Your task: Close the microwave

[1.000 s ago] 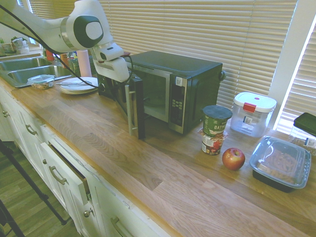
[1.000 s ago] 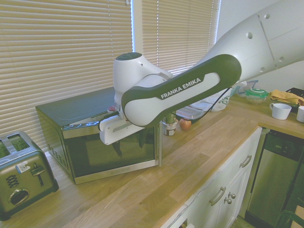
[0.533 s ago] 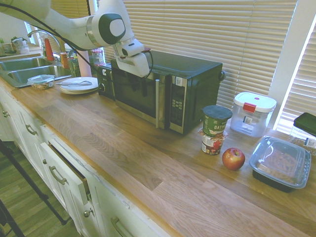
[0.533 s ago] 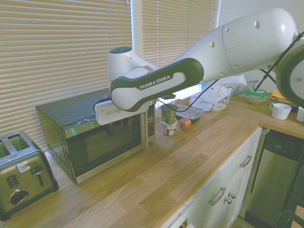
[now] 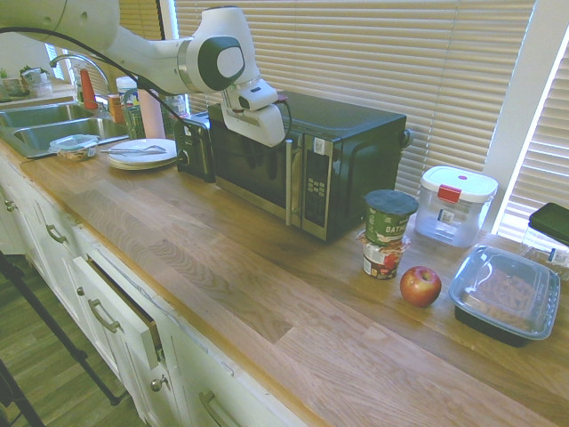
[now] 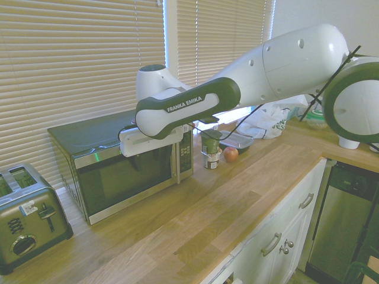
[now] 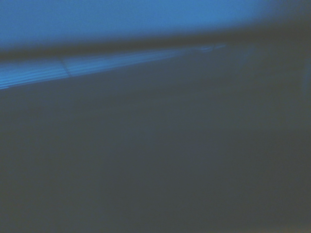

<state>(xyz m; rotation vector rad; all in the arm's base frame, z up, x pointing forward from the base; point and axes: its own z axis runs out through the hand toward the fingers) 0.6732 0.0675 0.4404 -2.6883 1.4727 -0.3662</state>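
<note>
The wooden plank worktop (image 5: pixel 267 294) runs nearest the first exterior camera, with white drawers below its edge. On it, right of centre, lie a red apple (image 5: pixel 420 286) and a clear-lidded black tray (image 5: pixel 504 294); behind the apple stands a green round tub (image 5: pixel 388 217) on a smaller cup. Farther back sits the microwave (image 5: pixel 307 160), a black box with its long side along the blinds and its steel-trimmed, dark glass door facing out over the worktop, shut flush, vertical handle beside the button panel. The tool (image 5: pixel 256 147) is against the upper door front; I cannot tell how far its fingers are parted. The wrist view is mostly a dark blur, with bright blue and blind slats at the top.
</note>
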